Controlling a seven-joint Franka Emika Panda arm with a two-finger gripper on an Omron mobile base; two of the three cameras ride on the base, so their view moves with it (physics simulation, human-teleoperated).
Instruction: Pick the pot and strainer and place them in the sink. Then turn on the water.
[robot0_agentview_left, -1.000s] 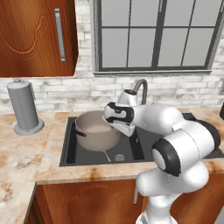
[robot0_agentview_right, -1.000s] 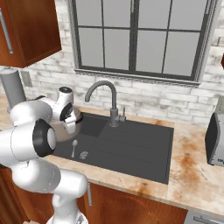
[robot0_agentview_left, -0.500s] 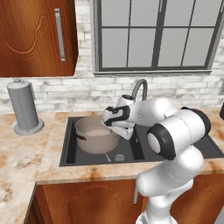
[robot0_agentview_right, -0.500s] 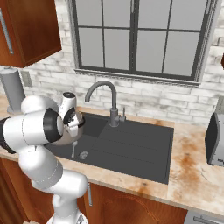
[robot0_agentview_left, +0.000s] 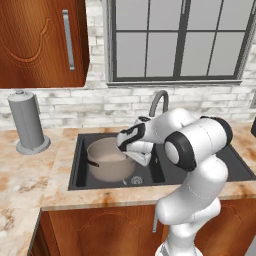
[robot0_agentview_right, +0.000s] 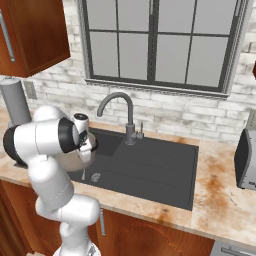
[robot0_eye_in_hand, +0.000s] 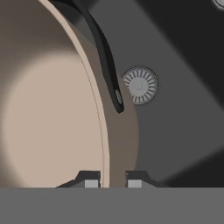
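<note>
Grey drain (robot0_eye_in_hand: 139, 85) beside pot (robot0_eye_in_hand: 48, 122).

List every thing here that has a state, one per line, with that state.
pot: in the sink's left basin, no lid, gripped at its rim
gripper: shut on the pot's rim
sink: holds the pot
tap: no water running
cabinet door: shut

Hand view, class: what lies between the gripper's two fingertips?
The pot's rim: the gripper straddles its wall, one tip inside, one outside.
</note>
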